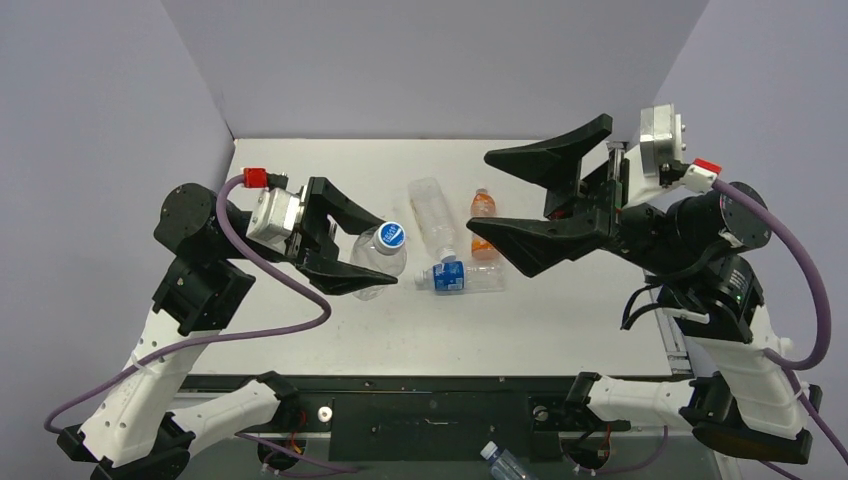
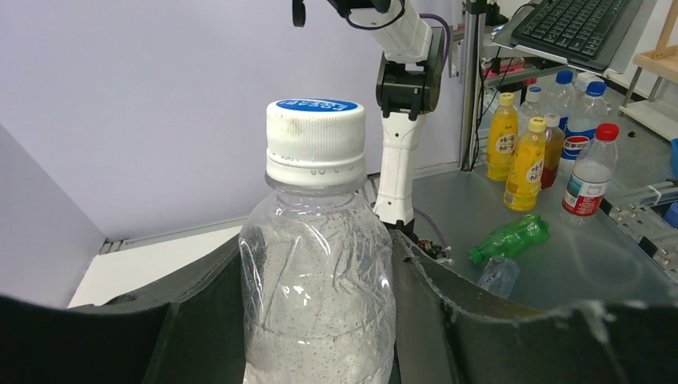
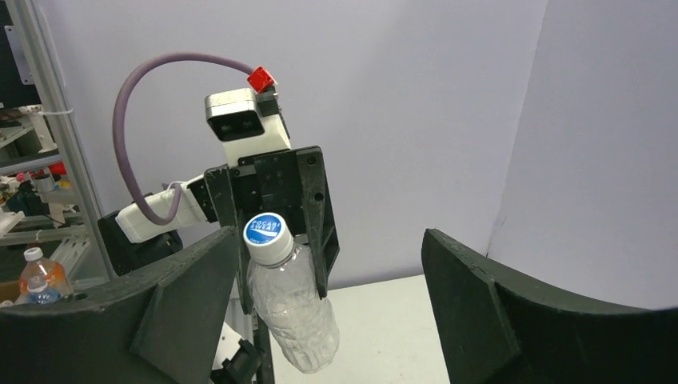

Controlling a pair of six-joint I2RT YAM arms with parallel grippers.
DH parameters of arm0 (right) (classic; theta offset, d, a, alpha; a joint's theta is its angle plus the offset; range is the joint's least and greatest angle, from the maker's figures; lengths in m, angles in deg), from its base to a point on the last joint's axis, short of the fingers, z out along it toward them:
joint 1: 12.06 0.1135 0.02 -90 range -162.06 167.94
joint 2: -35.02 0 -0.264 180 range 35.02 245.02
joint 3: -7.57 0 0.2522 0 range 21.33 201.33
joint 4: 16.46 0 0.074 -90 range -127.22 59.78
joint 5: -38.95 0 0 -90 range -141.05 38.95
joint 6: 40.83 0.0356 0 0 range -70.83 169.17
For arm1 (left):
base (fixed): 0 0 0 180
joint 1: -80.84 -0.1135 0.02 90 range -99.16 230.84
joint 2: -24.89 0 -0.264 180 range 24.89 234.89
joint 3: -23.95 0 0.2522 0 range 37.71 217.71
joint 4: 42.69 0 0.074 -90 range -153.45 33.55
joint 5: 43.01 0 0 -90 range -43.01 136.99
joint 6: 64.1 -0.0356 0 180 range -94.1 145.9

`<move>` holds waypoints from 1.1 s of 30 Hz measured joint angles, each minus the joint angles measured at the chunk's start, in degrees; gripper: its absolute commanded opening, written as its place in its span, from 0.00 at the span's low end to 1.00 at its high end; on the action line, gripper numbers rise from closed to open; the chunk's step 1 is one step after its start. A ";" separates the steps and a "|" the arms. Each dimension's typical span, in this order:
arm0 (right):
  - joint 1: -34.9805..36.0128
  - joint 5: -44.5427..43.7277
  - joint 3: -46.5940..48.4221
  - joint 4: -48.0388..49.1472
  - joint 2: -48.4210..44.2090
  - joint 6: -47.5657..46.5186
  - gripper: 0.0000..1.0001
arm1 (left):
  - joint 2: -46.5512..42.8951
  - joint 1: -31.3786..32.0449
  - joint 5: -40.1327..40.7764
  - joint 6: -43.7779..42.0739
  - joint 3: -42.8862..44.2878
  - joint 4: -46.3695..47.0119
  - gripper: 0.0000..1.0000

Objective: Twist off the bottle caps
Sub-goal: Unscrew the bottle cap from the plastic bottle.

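The left gripper is clamping the body of a clear bottle, which is carrying its white, blue-topped cap seated on the neck, while the right gripper is standing with jaws spread wide, grasping nothing, well apart from that cap to its right.

A robotics lab: plain grey panels box in a white surface. Beyond them stand an aluminium frame post, a computer keyboard and spare drink bottles on a grey side surface.
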State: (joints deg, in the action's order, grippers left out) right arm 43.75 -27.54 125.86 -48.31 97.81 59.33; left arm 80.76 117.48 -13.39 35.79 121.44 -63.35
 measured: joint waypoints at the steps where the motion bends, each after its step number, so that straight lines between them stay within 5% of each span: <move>1: 0.00 0.44 -0.74 -0.02 -0.94 -0.22 0.80 | 0.00 0.00 -0.15 -0.07 0.00 0.00 0.00; 7: 0.07 0.13 -2.32 0.87 -0.17 1.14 0.81 | -0.24 0.02 1.53 -0.37 -0.83 0.13 0.00; 16: 2.03 -13.84 -3.96 -0.26 6.12 1.16 0.83 | -1.36 0.04 18.05 -3.93 -5.07 0.09 0.00; 33: 1.55 8.83 -17.55 3.26 2.16 0.61 0.85 | -1.68 -0.04 20.94 10.43 -0.59 5.40 0.00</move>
State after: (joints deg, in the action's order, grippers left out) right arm 45.30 -18.71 108.31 -45.05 99.97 59.94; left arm 79.08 117.44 7.55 46.21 120.85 -57.95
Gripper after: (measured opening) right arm 0.849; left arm 0.506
